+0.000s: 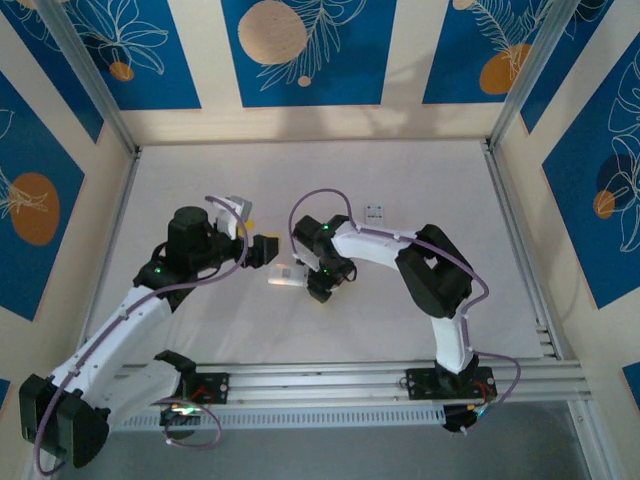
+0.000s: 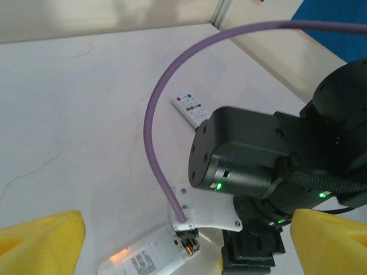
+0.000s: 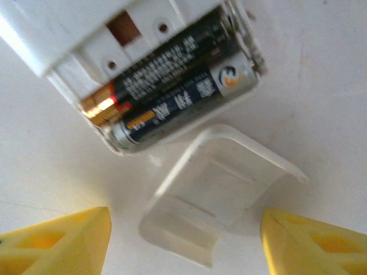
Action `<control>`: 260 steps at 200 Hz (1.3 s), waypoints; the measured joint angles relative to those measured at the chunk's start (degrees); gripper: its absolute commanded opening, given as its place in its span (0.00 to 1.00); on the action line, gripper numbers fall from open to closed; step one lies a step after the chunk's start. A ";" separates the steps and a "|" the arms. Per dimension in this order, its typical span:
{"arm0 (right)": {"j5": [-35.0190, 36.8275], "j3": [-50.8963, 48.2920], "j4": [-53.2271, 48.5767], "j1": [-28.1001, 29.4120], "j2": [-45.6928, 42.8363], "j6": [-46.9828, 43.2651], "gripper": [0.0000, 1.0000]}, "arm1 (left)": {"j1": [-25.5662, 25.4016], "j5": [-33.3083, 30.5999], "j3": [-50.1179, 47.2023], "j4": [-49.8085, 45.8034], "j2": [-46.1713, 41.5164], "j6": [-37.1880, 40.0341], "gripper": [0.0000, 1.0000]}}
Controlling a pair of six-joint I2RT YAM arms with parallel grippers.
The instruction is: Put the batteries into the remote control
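Cover (image 3: 221,192) x1 loose; 2 batts (image 3: 183,106) in remote (image 3: 69,28).

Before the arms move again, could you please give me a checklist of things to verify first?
1. Both batteries seated in the opened remote: ok.
2. Battery polarity: cannot tell.
3. Cover lying loose on the table beside the remote: ok.
4. Right claw open, empty, straddling the cover: ok.
5. Left claw open, empty: ok.
6. Second remote lying apart from the work: ok.
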 measured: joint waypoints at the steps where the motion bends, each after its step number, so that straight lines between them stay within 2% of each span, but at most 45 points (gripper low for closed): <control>1: 0.00 -0.04 0.04 0.00 -0.07 0.04 0.77 | 0.00 0.02 0.00 -0.04 0.00 0.00 0.94; 27: 0.13 -0.50 0.39 0.09 -2.16 1.90 0.78 | 0.00 0.50 -0.02 -1.38 0.00 -0.42 0.95; 48: 0.42 0.42 0.98 -0.13 -2.82 9.60 0.75 | 0.00 -0.83 0.00 -3.52 0.00 -1.55 0.95; 65: 2.62 0.39 1.22 0.15 -4.00 18.47 0.62 | 0.00 -2.34 0.00 -4.70 0.00 -2.49 0.96; 96: 6.21 0.42 1.36 2.91 -6.01 32.70 0.46 | 0.00 -3.82 -0.46 -4.74 -0.02 -3.63 0.97; 122: 7.80 0.68 1.46 5.29 -5.27 39.04 0.39 | 0.00 -4.04 -0.57 -4.79 -0.02 -3.58 0.98; 141: 8.63 1.22 1.68 5.64 -3.28 40.87 0.35 | 0.00 -4.22 -0.59 -4.87 -0.07 -3.58 0.98; 181: 8.81 1.22 2.93 5.31 0.09 41.40 0.18 | 0.00 -4.42 -1.53 -4.74 -0.76 -3.61 0.99; 206: 7.98 1.22 4.09 5.11 1.11 41.16 0.00 | 0.00 -4.39 -2.10 -4.68 -0.83 -3.56 1.00; 234: 6.99 0.44 5.20 4.15 -0.39 40.89 0.00 | 0.04 -2.19 -3.58 -1.51 -1.46 -1.95 1.00; 246: 4.07 -2.23 7.48 2.69 -3.91 40.13 0.00 | 0.15 1.66 -5.97 3.69 -2.45 0.26 1.00; 260: -2.56 -6.62 10.45 -0.92 -11.58 39.01 0.00 | 0.11 7.52 -9.88 13.79 -3.13 3.02 1.00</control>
